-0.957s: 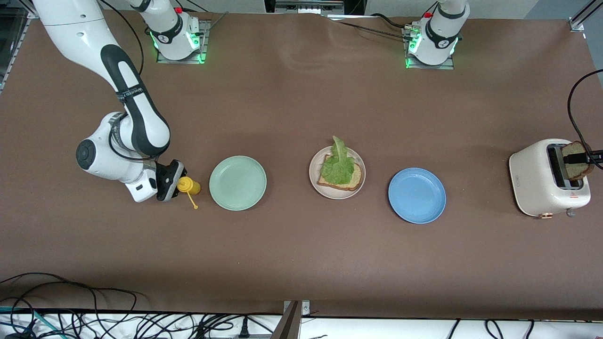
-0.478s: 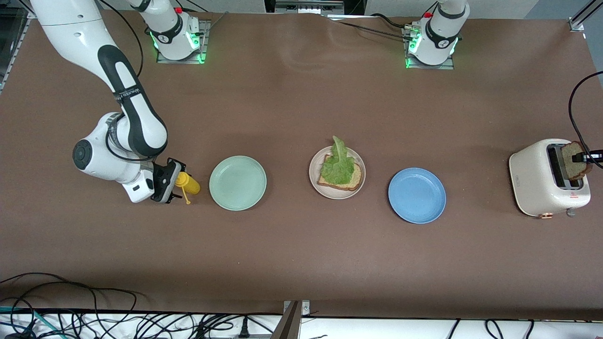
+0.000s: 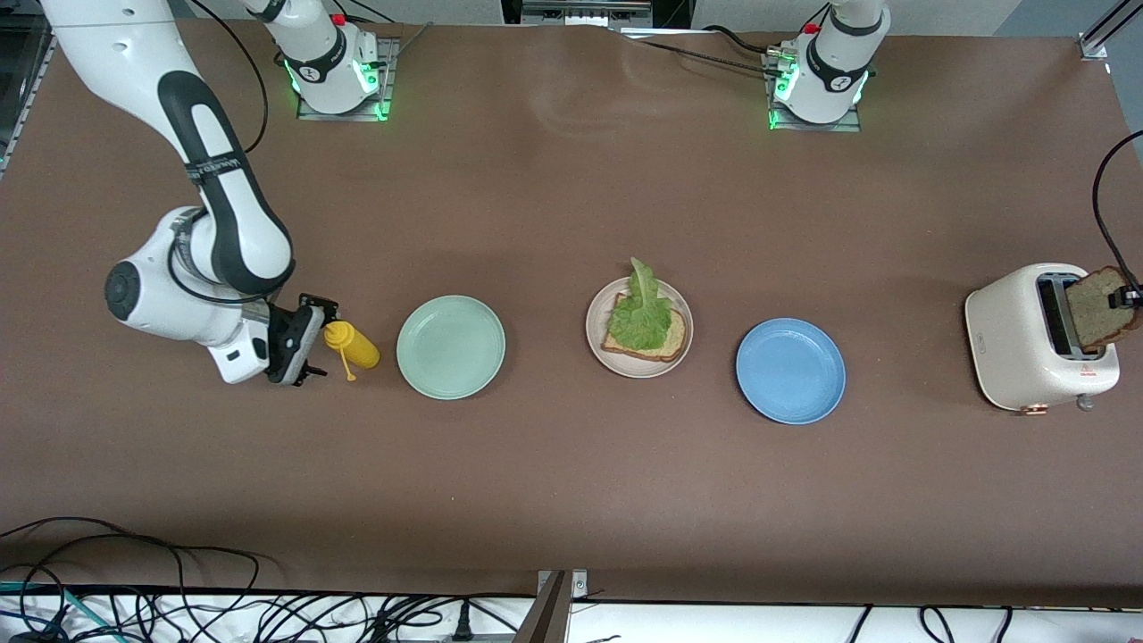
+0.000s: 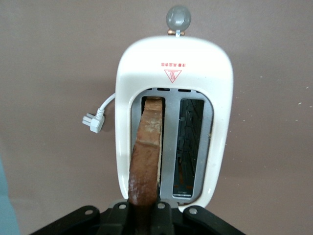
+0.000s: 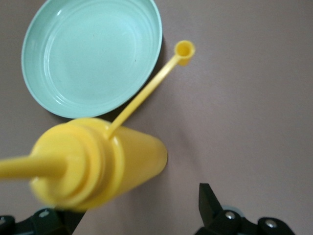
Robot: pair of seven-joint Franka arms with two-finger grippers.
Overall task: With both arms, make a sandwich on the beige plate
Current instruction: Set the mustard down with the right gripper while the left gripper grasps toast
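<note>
Nearest the front camera lay the blue plate (image 3: 790, 371) and the mint-green plate (image 3: 451, 346). Between them the beige plate (image 3: 600, 350) held one bread slice (image 3: 677, 338) topped with lettuce (image 3: 639, 317). The right gripper (image 3: 308, 344), jaws spread, stood just beside the yellow bottle (image 3: 353, 345), not holding it. At the left arm's end, the left gripper (image 4: 143, 215) was clamped on the toast (image 4: 145, 156) in the toaster (image 4: 127, 127).

- On the toaster (image 4: 172, 112), you can see a red triangular warning sign with a short line of red characters above it, too small to read.
- On the right arm (image 3: 210, 170), a band carries white lettering you cannot make out.
- Nothing else bears readable text, brand or number.
</note>
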